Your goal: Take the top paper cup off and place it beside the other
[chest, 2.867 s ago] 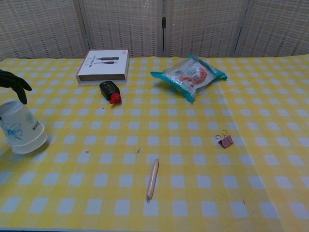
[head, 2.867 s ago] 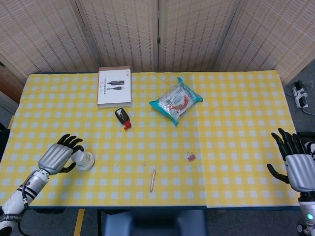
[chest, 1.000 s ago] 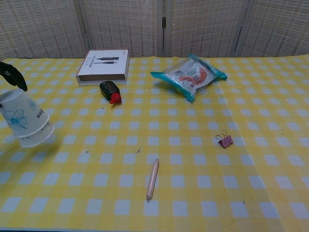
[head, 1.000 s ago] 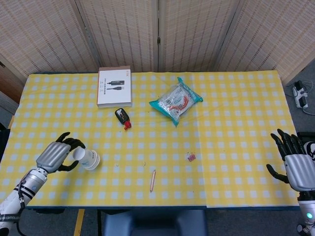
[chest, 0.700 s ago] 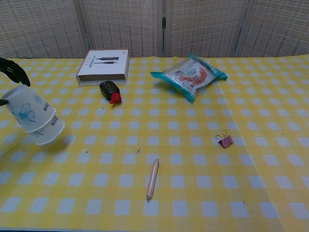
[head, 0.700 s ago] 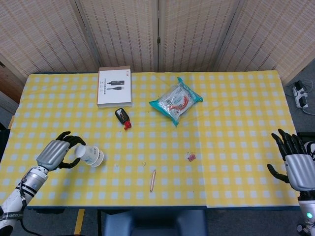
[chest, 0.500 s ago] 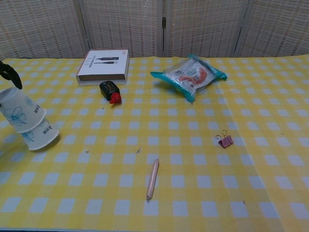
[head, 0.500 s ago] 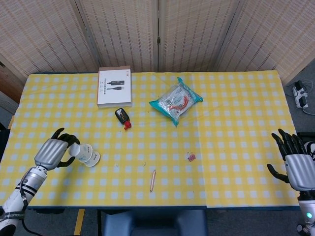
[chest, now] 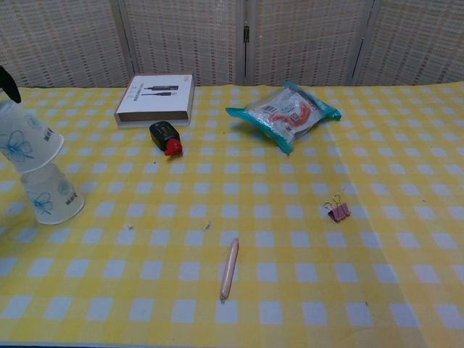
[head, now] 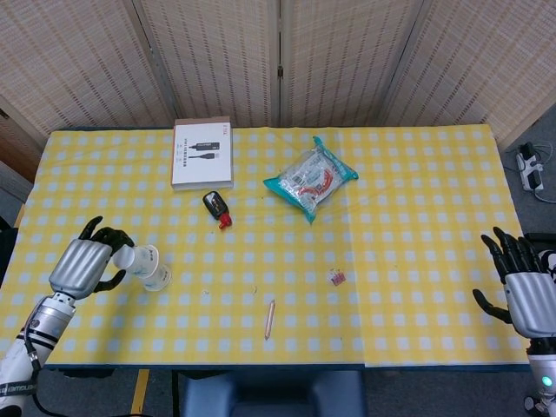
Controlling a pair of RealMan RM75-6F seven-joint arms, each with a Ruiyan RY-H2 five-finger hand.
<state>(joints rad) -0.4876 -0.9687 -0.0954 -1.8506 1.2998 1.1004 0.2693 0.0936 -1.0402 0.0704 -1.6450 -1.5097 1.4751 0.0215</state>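
Paper cups at the tabletop's (head: 417,261) near-left area; left hand (head: 80,268) grips the top cup (chest: 23,142), fingers (head: 113,236) wrapped round its body, cup tilted and lifted; lower cup (chest: 51,193) sits mouth-down just below those fingers, rim on the cloth, its upper end close under the raised cup's rim; whether they touch is unclear; right hand (head: 526,295) off the far right edge, holding nothing, fingers (head: 508,250) spread; pencil (chest: 229,269) and pink binder clip (chest: 336,211) lie well away from both hands.

Woven folding screen (head: 278,61) behind, yellow checked tablecloth (head: 417,217), grey floor (head: 543,130) at right
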